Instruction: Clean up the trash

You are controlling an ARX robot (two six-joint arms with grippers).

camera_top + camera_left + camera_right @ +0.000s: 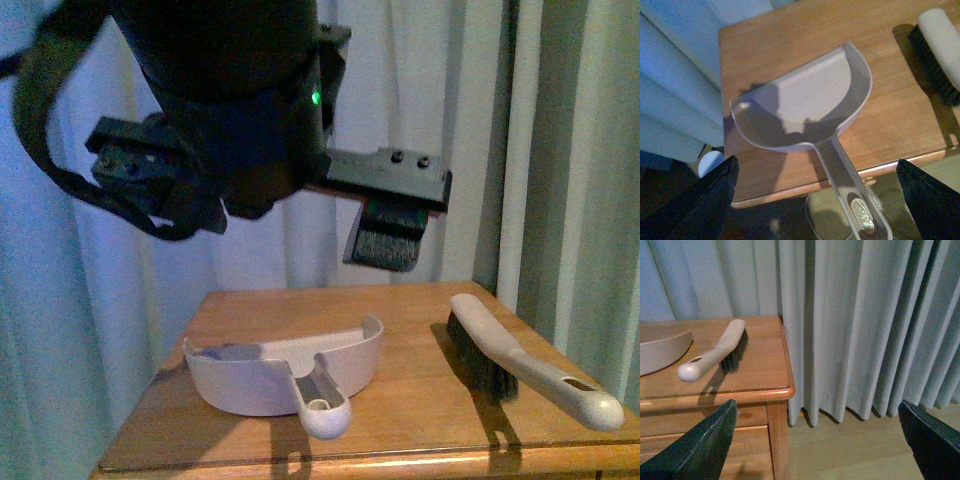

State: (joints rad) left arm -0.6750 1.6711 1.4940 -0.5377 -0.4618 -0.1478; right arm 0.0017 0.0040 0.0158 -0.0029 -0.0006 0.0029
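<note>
No crumpled white tissue wad shows in any view. My left gripper [816, 200] is open and empty, held above the front edge of the wooden table [790, 40], with the handle of a white dustpan [805, 100] between its fingers in the picture but lower down. My right gripper [817, 440] is open and empty, off the table's right side, over the floor. In the front view a dark arm [230, 100] fills the top, with one finger pad [385, 235] hanging above the table [420, 320].
The dustpan [280, 375] lies at the table's front left, handle over the edge. A white hand brush [530, 365] with dark bristles lies on the right; it also shows in the right wrist view [715, 352]. Curtains [855, 325] hang behind. A small pale round thing [710, 162] lies below the table.
</note>
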